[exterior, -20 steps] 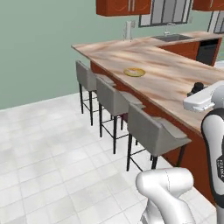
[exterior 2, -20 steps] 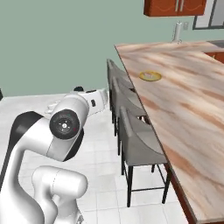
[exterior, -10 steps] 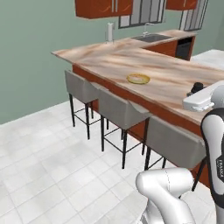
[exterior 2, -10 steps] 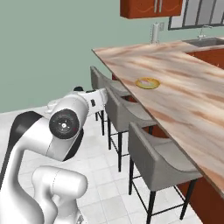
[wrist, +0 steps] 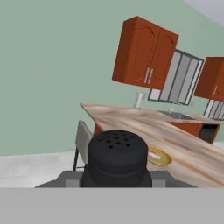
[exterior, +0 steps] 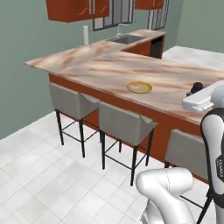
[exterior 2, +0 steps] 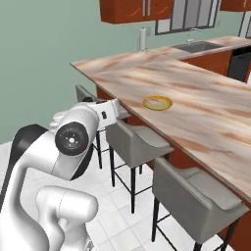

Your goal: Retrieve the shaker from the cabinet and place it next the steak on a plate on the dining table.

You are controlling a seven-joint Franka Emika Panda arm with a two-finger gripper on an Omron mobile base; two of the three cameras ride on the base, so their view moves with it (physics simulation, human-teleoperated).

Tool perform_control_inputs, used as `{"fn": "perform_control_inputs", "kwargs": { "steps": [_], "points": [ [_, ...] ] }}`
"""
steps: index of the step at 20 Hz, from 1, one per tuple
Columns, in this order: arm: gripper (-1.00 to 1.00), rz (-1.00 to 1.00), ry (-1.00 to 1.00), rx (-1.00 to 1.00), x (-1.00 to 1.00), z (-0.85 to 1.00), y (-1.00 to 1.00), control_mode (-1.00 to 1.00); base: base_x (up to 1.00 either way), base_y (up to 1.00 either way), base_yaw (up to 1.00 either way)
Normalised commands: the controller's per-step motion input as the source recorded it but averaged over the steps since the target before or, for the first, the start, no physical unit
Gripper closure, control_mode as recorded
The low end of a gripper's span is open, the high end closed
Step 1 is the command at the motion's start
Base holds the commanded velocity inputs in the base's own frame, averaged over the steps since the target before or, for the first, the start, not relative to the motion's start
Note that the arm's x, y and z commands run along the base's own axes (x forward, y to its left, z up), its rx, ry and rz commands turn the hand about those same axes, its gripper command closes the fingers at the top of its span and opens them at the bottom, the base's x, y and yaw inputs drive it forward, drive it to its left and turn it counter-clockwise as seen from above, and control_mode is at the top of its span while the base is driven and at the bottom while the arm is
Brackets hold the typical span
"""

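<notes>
One long marbled surface (exterior: 109, 65) runs across the room ahead of me, with a reddish-brown base beneath it. Three grey stools (exterior: 122, 122) stand along its near side on a pale tiled floor (exterior: 39, 175). At the far end the top turns a corner, where a sink (exterior: 126, 39) sits under a window (exterior: 113, 13), and a pale upright roll (exterior: 85, 36) stands near that corner. On the green wall hangs the cabinet (wrist: 144, 54), its two curved-panel doors closed, just beside the window in my hand view.

The plate (exterior 2: 157, 103), yellow-rimmed, lies on the surface close to the near edge, roughly above the middle stool. In my hand view a pinkish strip of steak (wrist: 154, 155) shows on it, partly hidden behind what I hold.

My hand (wrist: 116, 177) is clamped on the shaker (wrist: 118, 153), a small black cylinder with a dotted top, held upright between my fingers. From the left base view the shaker (exterior: 197, 87) peeks above my wrist, over the near edge of the surface and well apart from the plate.
</notes>
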Motion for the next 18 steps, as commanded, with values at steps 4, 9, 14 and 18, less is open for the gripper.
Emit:
{"fn": "perform_control_inputs", "kwargs": {
  "steps": [4,9,14,18],
  "points": [
    [1.00,0.00,0.00,0.00,0.00,0.00,0.00,1.00,0.84,1.00,-0.46],
    [1.00,0.00,0.00,0.00,0.00,0.00,0.00,1.00,0.84,1.00,-0.47],
    [1.00,0.00,0.00,0.00,0.00,0.00,0.00,1.00,0.86,1.00,-0.48],
    [1.00,0.00,0.00,0.00,0.00,0.00,0.00,1.00,0.94,1.00,-0.49]
  ]
}}
